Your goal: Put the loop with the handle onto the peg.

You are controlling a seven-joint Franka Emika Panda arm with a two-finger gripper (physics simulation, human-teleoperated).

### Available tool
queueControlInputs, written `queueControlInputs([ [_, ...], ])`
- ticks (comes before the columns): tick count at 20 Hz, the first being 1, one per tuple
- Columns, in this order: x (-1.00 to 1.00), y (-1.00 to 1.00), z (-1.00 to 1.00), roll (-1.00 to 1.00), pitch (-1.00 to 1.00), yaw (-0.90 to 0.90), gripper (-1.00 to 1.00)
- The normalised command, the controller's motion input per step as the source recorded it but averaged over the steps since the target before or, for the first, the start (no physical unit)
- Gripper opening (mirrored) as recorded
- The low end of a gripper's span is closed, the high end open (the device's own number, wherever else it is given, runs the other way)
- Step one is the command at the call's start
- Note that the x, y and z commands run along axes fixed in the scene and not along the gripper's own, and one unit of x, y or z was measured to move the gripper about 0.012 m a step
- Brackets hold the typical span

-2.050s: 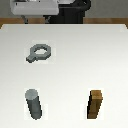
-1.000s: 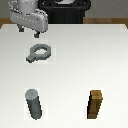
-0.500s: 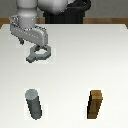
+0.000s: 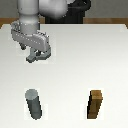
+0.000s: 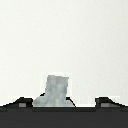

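Note:
The dull-grey loop with the handle lies flat on the white table, partly hidden behind my gripper. The gripper has come down over it, jaws open, one finger on each side. In the wrist view the grey tab handle stands between the two dark fingertips, which are wide apart and not touching it; the gripper is open. The peg, an upright dark-grey cylinder, stands near the front at the exterior view's left, well apart from the gripper.
A brown wooden block peg stands at the front, to the exterior view's right. The white table stretches around them. The robot's dark base is at the back.
The arm has swung out from the back and lowered toward the loop, now covering part of it. The loop, peg and block have not moved.

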Motion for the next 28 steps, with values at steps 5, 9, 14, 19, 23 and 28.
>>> queueControlInputs([
  [5,0.00,0.00,-0.60,0.00,0.00,0.00,1.00],
  [9,0.00,-0.25,-0.25,0.00,0.00,0.00,1.00],
  [14,0.20,0.00,0.00,0.00,0.00,0.00,1.00],
  [19,0.00,0.00,0.00,0.00,0.00,0.00,1.00],
  [23,0.00,0.00,0.00,0.00,0.00,0.00,-1.00],
  [28,0.00,0.00,0.00,0.00,0.00,0.00,-1.00],
])
